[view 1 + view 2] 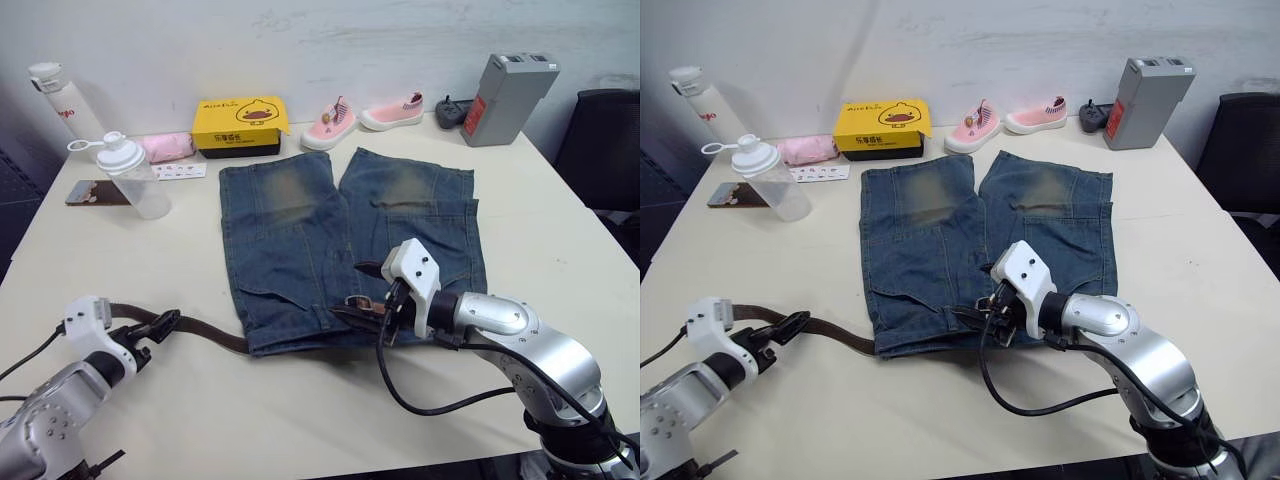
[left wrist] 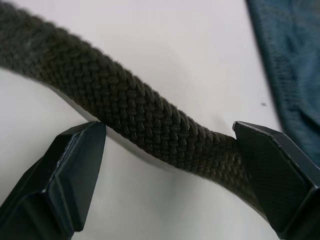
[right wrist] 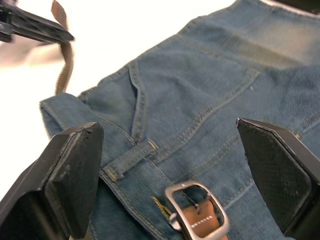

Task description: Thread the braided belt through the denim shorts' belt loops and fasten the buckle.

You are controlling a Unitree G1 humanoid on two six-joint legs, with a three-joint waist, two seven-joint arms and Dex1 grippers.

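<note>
Silver-grey rounded metal arms, white boxy wrist housings, left end effector (image 1: 160, 326) and right end effector (image 1: 372, 312) each with two black wedge-shaped fingers (image 3: 70, 175) with finely textured inner pads, black cables looping from each forearm

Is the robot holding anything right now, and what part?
Nothing is gripped. The left gripper is open around the braided belt's free strap. The right gripper is open over the buckle on the denim shorts.

Yellow box (image 1: 240, 125), pink shoes (image 1: 362, 119), shaker bottle (image 1: 133, 175), grey battery (image 1: 508, 98)
</note>
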